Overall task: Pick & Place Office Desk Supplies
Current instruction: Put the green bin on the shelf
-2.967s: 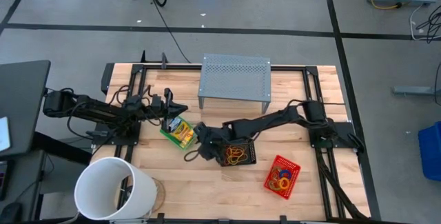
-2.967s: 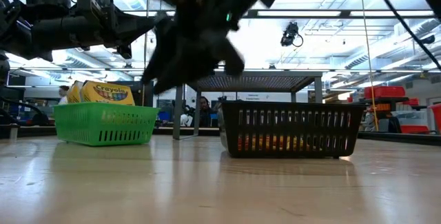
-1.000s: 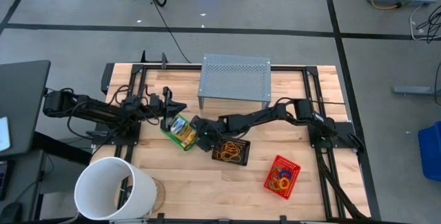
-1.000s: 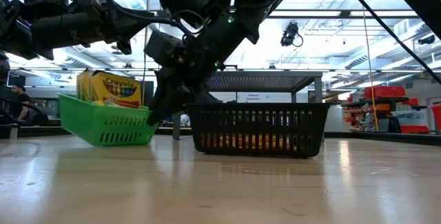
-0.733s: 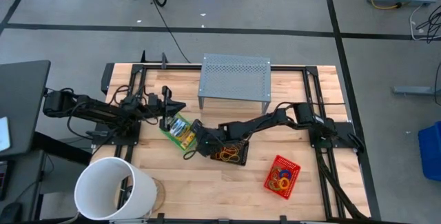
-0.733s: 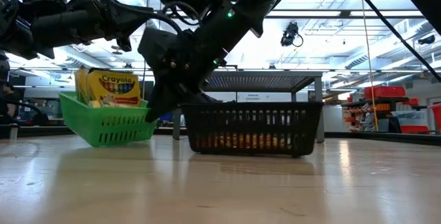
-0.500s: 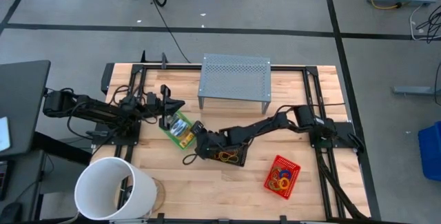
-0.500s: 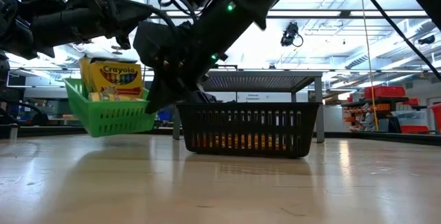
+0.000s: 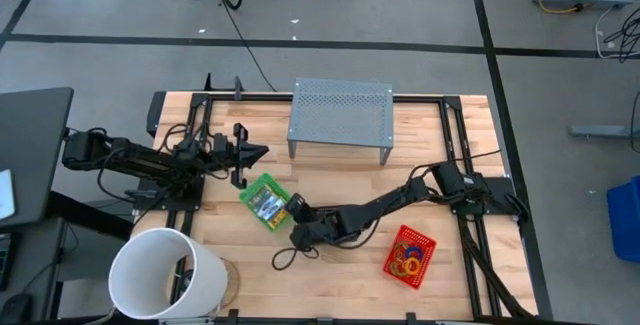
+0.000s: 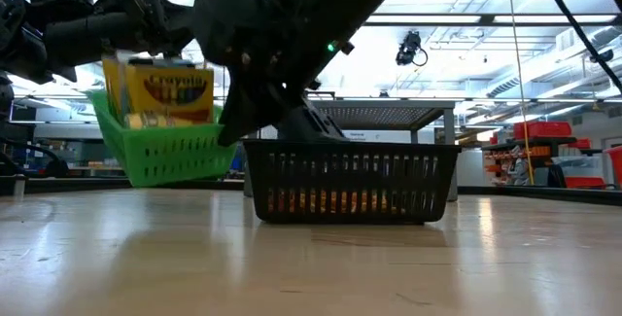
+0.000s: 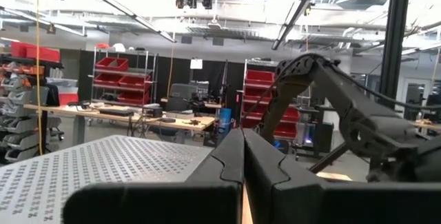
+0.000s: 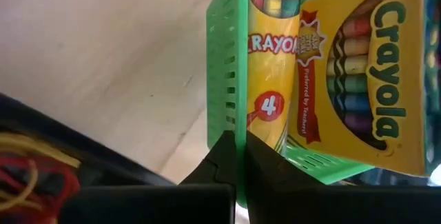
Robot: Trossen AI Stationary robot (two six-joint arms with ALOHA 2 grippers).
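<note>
I have the right gripper (image 12: 236,156) pinched tight on the thin wall of the green tray (image 9: 264,201), so the whole tray comes along when I move the arm. In the low view the green tray (image 10: 165,149) hangs tilted, up off the table (image 10: 311,267), because I only hold it by one side. The crayon boxes (image 12: 344,72) ride inside it, leaning against the wall, so they do not slide out. From above, the tray sits near the middle of the table, just left of the black tray (image 10: 350,180), which stands flat with rubber bands (image 12: 27,172) in it. I think part of the black tray is under my right arm in the high view, but it is hard to see there. The red tray (image 9: 409,255) with the coloured rings (image 9: 406,261) rests well apart, nearer the right side. My left gripper (image 11: 242,156) is squeezed shut on nothing and waits up by the left edge, pointing toward the grey metal stand (image 9: 341,115). The big white bucket (image 9: 165,275) stands at the near left corner.
</note>
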